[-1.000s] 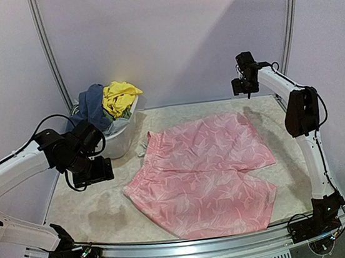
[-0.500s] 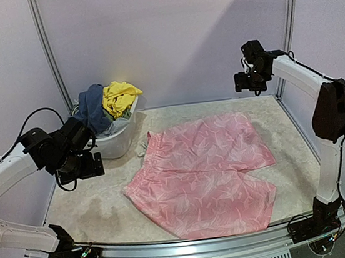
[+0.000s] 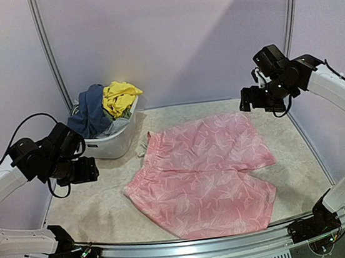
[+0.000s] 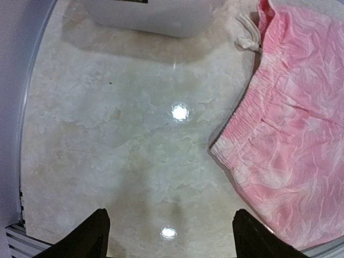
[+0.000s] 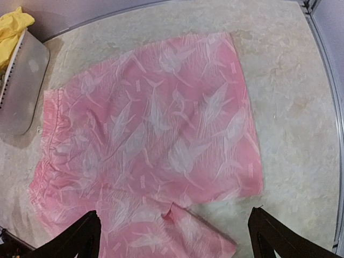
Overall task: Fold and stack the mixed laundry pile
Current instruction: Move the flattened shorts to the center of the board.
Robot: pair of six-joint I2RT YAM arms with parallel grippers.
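One pair of pink patterned shorts point(image 3: 203, 172) lies flat in the middle of the table point(image 3: 88, 208). One white tub point(image 3: 115, 145) at the far left holds one yellow garment point(image 3: 118, 98) and one blue-grey garment point(image 3: 91, 110). The left gripper point(image 4: 171, 215) hangs over bare table left of the waistband and the right gripper point(image 5: 174, 214) above the shorts, both with fingers spread wide, holding and touching nothing.

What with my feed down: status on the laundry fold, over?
Left hand and right hand open, empty, off the cloth. Pink shorts flat, unfolded; yellow piece and blue piece heaped in tub. Nothing on the shorts.
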